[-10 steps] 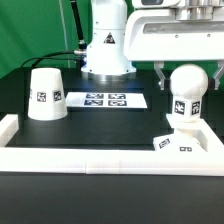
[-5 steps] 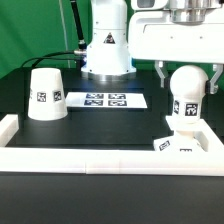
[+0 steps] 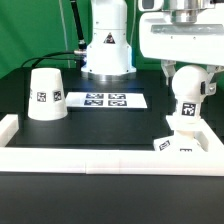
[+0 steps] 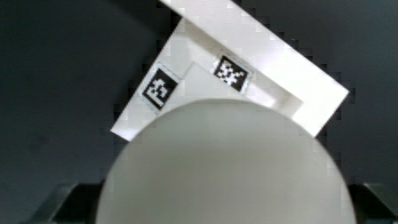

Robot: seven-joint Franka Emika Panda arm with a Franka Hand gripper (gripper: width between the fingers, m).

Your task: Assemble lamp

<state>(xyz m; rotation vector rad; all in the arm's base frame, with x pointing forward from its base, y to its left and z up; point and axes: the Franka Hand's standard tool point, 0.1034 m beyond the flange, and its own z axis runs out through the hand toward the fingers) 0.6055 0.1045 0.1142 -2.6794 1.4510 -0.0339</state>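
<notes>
The white round-topped bulb (image 3: 189, 97) is at the exterior view's right, its tag facing the camera. My gripper (image 3: 189, 78) is shut on the bulb's round head, with one dark finger (image 3: 166, 72) on each side. The bulb's foot is right over the flat square base (image 3: 181, 144), which lies by the white front rail; I cannot tell whether they touch. In the wrist view the bulb (image 4: 222, 160) fills the space between my gripper (image 4: 217, 208) fingers, and the base (image 4: 222, 75) with two tags lies beyond it. The cone shade (image 3: 45, 94) stands alone at the left.
The marker board (image 3: 105, 100) lies flat at the middle of the black table. The arm's white pedestal (image 3: 108, 45) stands behind it. A white rail (image 3: 90, 156) runs along the front and turns up at both ends.
My gripper and the bulb have turned in place, over the base. The shade and base have not moved.
</notes>
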